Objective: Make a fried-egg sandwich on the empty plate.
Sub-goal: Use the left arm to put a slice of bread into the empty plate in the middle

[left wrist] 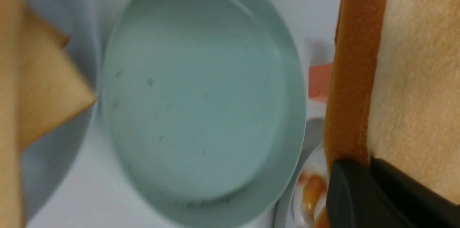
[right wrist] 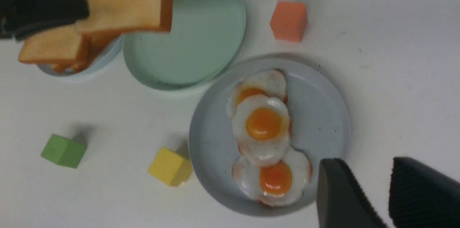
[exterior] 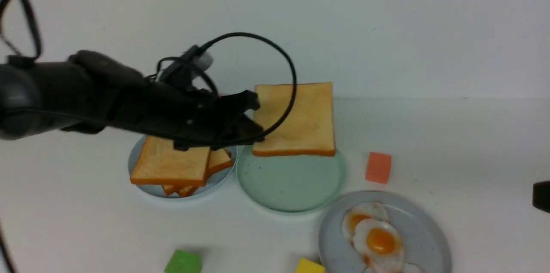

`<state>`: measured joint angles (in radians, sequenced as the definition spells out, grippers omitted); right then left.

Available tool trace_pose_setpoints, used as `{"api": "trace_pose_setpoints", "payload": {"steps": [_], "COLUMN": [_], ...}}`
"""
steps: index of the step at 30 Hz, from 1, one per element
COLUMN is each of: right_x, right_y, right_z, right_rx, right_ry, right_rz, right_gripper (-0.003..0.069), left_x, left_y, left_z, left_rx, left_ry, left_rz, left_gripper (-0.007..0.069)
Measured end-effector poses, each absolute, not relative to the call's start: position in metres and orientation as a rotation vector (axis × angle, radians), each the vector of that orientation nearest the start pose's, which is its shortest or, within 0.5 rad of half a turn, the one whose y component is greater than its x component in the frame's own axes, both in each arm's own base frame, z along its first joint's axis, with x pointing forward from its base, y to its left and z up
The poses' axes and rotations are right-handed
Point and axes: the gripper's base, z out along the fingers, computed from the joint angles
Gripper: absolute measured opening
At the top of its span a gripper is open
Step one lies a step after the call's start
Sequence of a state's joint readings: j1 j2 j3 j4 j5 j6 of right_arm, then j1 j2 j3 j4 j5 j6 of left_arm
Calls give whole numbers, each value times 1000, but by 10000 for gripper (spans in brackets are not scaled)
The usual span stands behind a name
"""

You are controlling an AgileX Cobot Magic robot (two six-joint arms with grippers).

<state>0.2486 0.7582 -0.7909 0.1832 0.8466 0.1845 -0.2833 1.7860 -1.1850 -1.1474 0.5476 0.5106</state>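
Golden-brown and edged with a darker orange crust, a toast slice [exterior: 300,118] hangs in the air, clamped at one edge by the left end effector [exterior: 257,118], whose black fingers [left wrist: 377,192] are closed on it from above and below. In the front view the slice's near edge lines up with the far rim of the mint-green plate [exterior: 292,187]. The right wrist view puts it high above the place where that plate meets the pale blue plate [exterior: 136,159], so how far it reaches over the green one is hard to judge. It touches neither plate.

The mint-green plate sits on the white surface [exterior: 451,144] with nothing on it, only faint dark specks on its face. Just to its left, almost touching it, the pale blue plate carries a stack of toast slices [exterior: 172,163], fanned at different angles. To its right and nearer the robot, a grey plate [exterior: 423,230] holds three fried eggs [exterior: 380,240] overlapping in a row.

An orange cube [exterior: 378,167] stands right of the green plate, a green cube [exterior: 183,262] and a yellow cube [exterior: 309,266] nearer the robot.

The right end effector [right wrist: 373,192] hovers beside the grey plate's rim, its two fingers parted with nothing between them.
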Motion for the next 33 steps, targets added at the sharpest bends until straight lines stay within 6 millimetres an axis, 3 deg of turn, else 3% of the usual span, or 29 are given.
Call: {"api": "trace_pose_setpoints", "payload": {"steps": [3,4,11,14,19,25,28,31,33], "right_x": [127,127,127,127,127,126,126,125,125], "right_y": [45,45,45,45,45,45,45,45,46], "right_z": [336,336,336,336,336,335,337,345,353], "right_rx": [-8,-8,-8,-8,-8,-9,-14,-37,-54], "right_ry": [2342,2346,2348,2349,2350,2355,2358,2350,2349], "right_rz": [439,439,439,439,439,439,437,433,432], "right_gripper": [238,238,238,238,238,238,238,238,240], "left_x": [371,378,385,386,386,384,382,377,371], "left_y": [-154,-156,-158,-158,-158,-159,-159,-152,-141], "left_z": [220,204,169,166,166,166,169,188,213], "left_rx": [-107,-136,-178,-189,-197,-169,-131,-52,11], "left_ry": [2452,2488,2573,2578,2576,2599,2608,2604,2576], "left_rz": [-996,-995,-982,-976,-977,-1001,-992,-952,-906], "left_gripper": [4,4,11,28,108,302,363,424,436]}}
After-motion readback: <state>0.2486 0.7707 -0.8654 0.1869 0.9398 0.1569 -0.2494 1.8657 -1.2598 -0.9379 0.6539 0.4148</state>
